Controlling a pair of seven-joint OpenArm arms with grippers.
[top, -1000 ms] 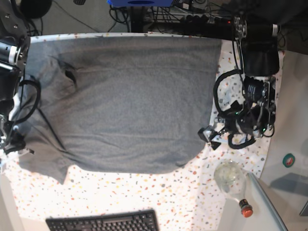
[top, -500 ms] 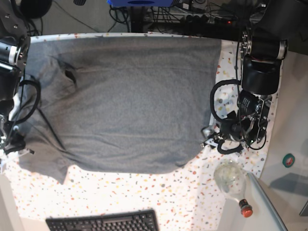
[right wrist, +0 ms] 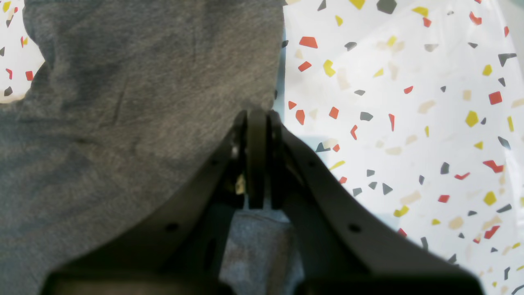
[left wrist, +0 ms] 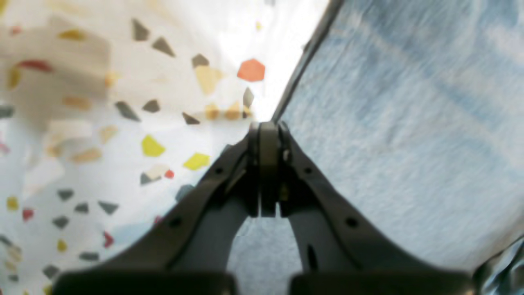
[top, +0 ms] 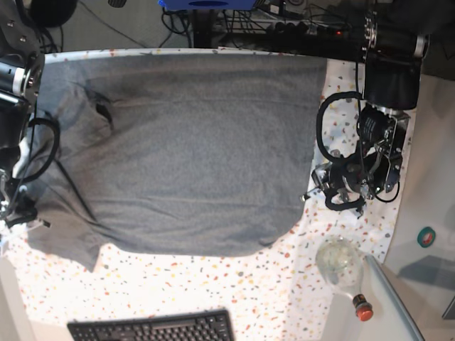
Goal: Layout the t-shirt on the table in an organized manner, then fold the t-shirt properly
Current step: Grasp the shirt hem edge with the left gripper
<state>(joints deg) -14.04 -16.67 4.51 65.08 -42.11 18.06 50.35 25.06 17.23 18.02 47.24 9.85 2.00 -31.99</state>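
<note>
Both grippers are working the laying-out step; the grey t-shirt (top: pixel 185 149) is lying spread across the terrazzo-speckled table (top: pixel 234 284); the left gripper (left wrist: pixel 268 135) is pressing its jaws together at the hem edge, seemingly pinching it; the right gripper (right wrist: pixel 257 123) is clamping sleeve fabric; next, I judge, comes pulling outward to smooth wrinkles; no writing is showing.

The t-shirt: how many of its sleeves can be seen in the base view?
1. The t-shirt shows one sleeve, at the lower left corner of the table, near the right gripper. The other sleeve may be hidden by folds in the shirt's upper left part.
</note>
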